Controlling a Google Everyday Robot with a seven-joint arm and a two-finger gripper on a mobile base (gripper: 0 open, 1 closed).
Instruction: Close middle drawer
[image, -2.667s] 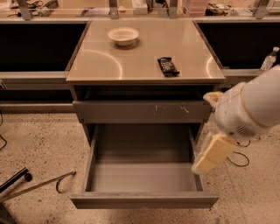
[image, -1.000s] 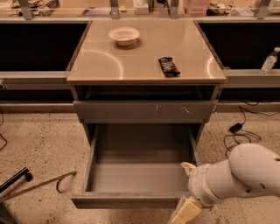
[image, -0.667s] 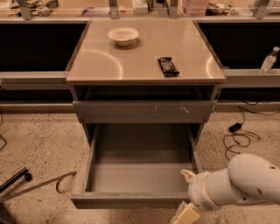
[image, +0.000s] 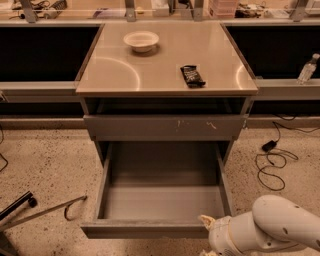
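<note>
The middle drawer (image: 140, 229) stands pulled far out beneath the desk (image: 150, 70), toward 6 o'clock. The hand (image: 206, 220) sits at 5 o'clock, at the drawer's front right corner. The hand is fully open.

Speckled floor (image: 45, 165), tan cabinet top (image: 150, 70), dark side bays (image: 45, 52)

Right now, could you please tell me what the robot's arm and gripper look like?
The arm is a smooth, rounded white shell with a few small dark dots. The gripper, at the bottom edge beside the open middle drawer's front right corner, is cream-yellow; no cables show.
</note>
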